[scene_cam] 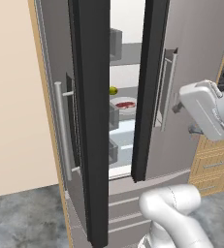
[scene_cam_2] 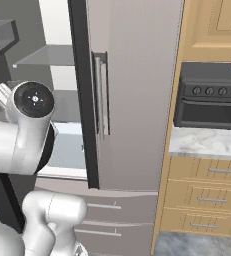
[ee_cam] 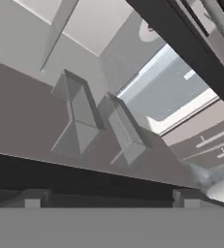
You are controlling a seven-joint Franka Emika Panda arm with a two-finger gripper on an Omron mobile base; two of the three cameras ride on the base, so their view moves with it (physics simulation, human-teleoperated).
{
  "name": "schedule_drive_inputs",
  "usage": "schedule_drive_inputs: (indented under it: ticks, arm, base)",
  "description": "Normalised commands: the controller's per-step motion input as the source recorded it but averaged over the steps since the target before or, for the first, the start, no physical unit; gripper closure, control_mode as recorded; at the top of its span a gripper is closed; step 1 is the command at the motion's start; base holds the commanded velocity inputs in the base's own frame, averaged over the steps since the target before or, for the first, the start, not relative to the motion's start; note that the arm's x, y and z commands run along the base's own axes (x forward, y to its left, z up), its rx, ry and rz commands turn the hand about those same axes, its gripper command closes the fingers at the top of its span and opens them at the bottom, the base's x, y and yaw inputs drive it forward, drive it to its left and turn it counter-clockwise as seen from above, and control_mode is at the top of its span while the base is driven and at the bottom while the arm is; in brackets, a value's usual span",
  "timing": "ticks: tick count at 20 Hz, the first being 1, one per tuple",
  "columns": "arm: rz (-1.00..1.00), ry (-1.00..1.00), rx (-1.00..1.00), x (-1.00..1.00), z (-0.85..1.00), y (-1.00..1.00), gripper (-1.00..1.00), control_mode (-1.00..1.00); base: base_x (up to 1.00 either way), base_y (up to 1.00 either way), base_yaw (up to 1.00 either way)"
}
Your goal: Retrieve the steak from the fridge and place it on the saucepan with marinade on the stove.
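- Steak (scene_cam: 125, 104), a small dark-red marbled slab, is seen on a round white plate (scene_cam: 116, 102) on a shelf inside the tall grey-steel fridge (scene_cam: 191, 43), far behind the gap between the part-open left door and the shut right door.
- A small yellow-green round fruit (scene_cam: 113, 90) sits just left of the plate.
- The fingers (ee_cam: 111, 198) are spread wide apart and hold nothing; they are pointed at the door bins.
- The gap between the doors looks narrow: the dark door edge (scene_cam: 91, 121) could be struck by the arm if a reach is made before it is widened.
- The fruit might be knocked off the shelf, or the plate nudged, by a skewed approach.
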Motion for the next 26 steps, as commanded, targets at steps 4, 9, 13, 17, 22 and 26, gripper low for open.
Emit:
schedule_drive_inputs:
  ticks: [4,9,13,17,22,26]
  arm:
    - [0.32,0.0,0.0,1.0,0.0,0.51,-1.0,-1.0]
    - [0.3,0.0,0.0,1.0,0.0,0.81,-1.0,-1.0]
    - [0.29,0.0,0.0,0.86,0.0,0.86,-1.0,-1.0]
    - [0.27,0.0,0.0,0.69,-0.01,0.78,-1.0,-1.0]
    - [0.18,-0.07,0.0,0.35,-0.06,0.97,-1.0,-1.0]
    - [0.07,-0.14,0.0,0.01,-0.12,1.0,-1.0,-1.0]
  base:
    - [0.0,0.0,0.0]
    - [0.0,0.0,0.0]
    - [0.0,0.0,0.0]
    - [0.0,0.0,0.0]
    - [0.0,0.0,0.0]
    - [0.0,0.0,0.0]
